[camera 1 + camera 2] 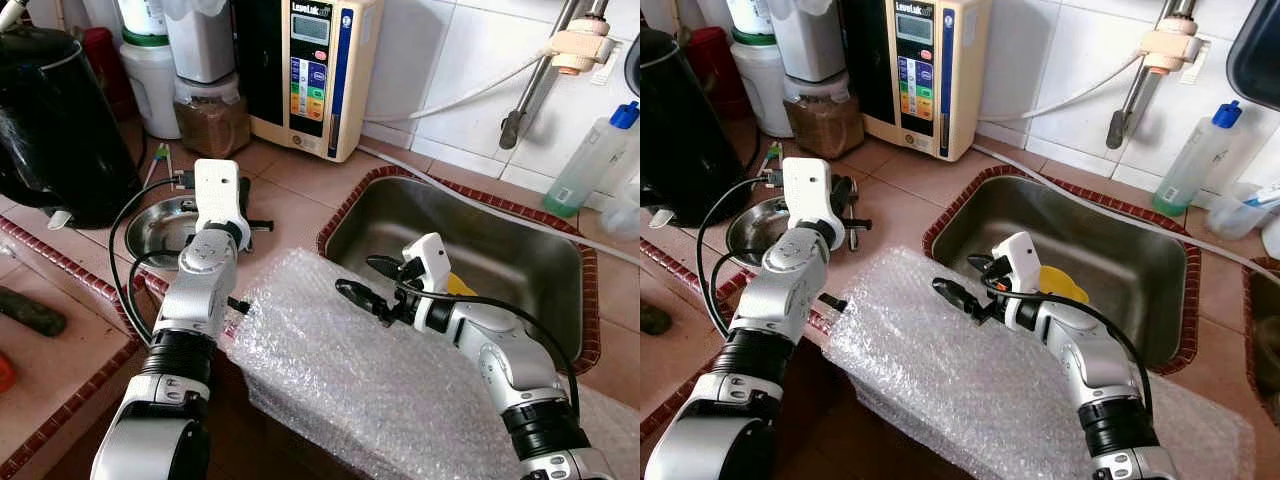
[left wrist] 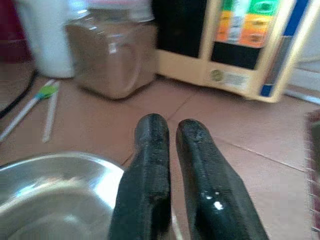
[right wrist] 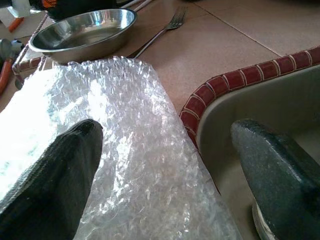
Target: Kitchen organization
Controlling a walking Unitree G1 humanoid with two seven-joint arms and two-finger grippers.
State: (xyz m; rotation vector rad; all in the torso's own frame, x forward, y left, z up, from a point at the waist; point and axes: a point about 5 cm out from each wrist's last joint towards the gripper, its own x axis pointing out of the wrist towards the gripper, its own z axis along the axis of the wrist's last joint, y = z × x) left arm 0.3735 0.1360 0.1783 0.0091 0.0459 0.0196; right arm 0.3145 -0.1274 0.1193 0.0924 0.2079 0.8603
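Currently: right gripper (image 3: 165, 165) fingers spread wide, empty, over bubble wrap (image 1: 340, 360) edge at sink (image 1: 540, 262) rim | left gripper (image 2: 175, 165) fingers nearly together, empty, above steel bowl (image 1: 165, 228) on tabletop (image 1: 290, 205) | likely approach; next, lower and pinch wrap | right wrist reveals fork (image 3: 160, 31) beside bowl.

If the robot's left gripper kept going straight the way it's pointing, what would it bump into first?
Probably the cream-and-black water machine standing on the counter straight ahead of the left gripper. Its jaws are nearly closed, just past the steel bowl's rim. Depth is hard to judge.
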